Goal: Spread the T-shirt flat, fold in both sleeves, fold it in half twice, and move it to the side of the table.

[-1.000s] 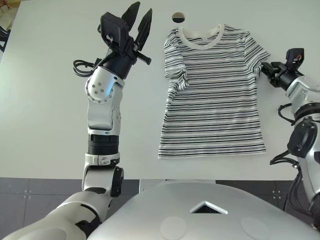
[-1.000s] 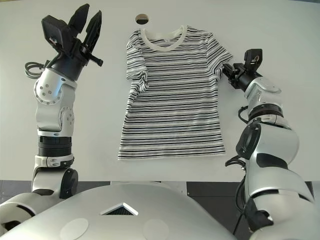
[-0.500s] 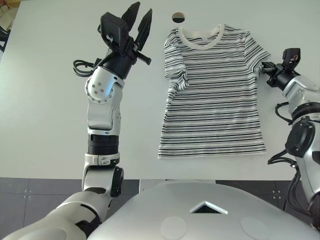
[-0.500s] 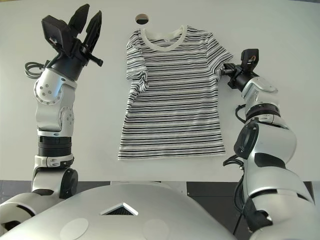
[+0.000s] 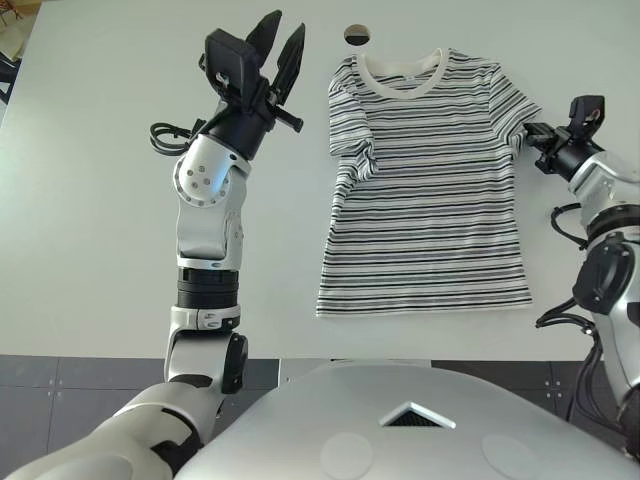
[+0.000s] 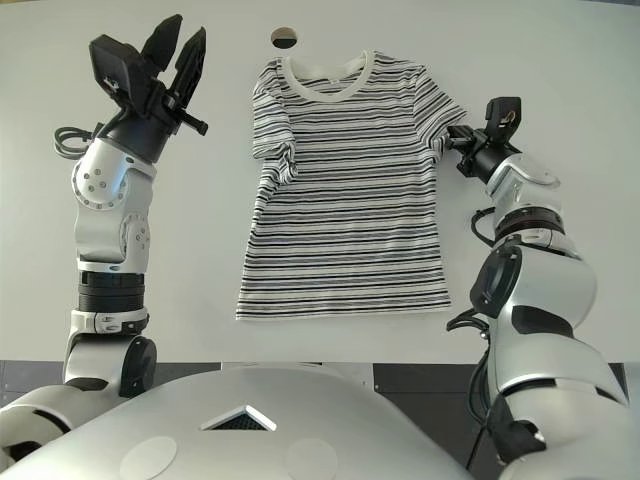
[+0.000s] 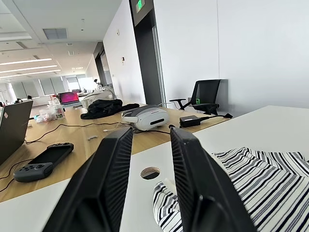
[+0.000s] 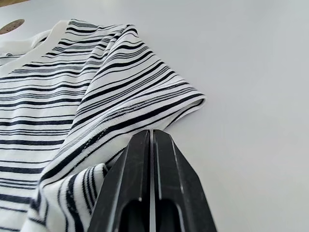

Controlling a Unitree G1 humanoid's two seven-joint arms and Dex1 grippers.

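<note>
Right gripper (image 8: 151, 136): fingers pressed together, tips low on the table (image 5: 90, 200) and right at the hem of the T-shirt's right sleeve (image 8: 145, 92); no cloth shows between them, so it reads as touching the hem, not pinching it. Striped T-shirt (image 5: 430, 200) lies face up in mid-table, collar at the far side, bottom hem near the robot's edge, body mostly flat. Right sleeve spread outward, not yet folded. Left sleeve (image 5: 352, 158) looks bunched or turned in against the chest, a bit untidy. Small round hole (image 5: 355, 35) in the tabletop just beyond the left shoulder of the shirt. Left gripper (image 5: 285, 26) raised above the table well to the left of the shirt, fingers apart, holding nothing. Judgement: spreading is about done; step in hand is the sleeve fold, right side. Next move likely calls for the right fingers to part, take the sleeve hem, then lift it and lay it inward across the chest without dragging the body.
</note>
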